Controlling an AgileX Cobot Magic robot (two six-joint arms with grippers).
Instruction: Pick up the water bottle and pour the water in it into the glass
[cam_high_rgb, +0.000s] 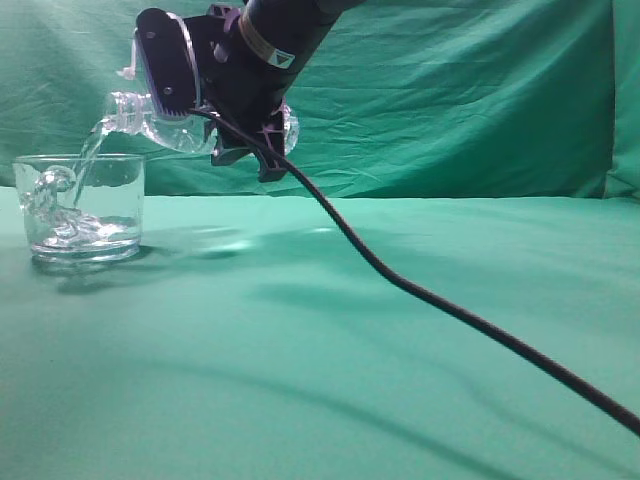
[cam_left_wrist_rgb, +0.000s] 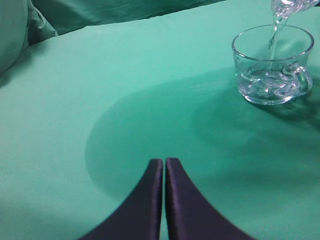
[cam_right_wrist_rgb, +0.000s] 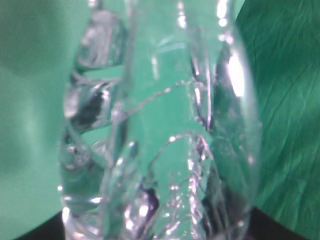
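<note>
My right gripper is shut on the water bottle, holding it tipped nearly level with its neck pointing left above the glass. A stream of water runs from the neck into the glass, which holds some water at the bottom. The bottle fills the right wrist view and hides the fingers there. In the left wrist view the glass stands at the upper right with the water stream falling in. My left gripper is shut and empty, well short of the glass.
A green cloth covers the table and hangs as a backdrop. A black cable runs from the right arm down to the lower right across the table.
</note>
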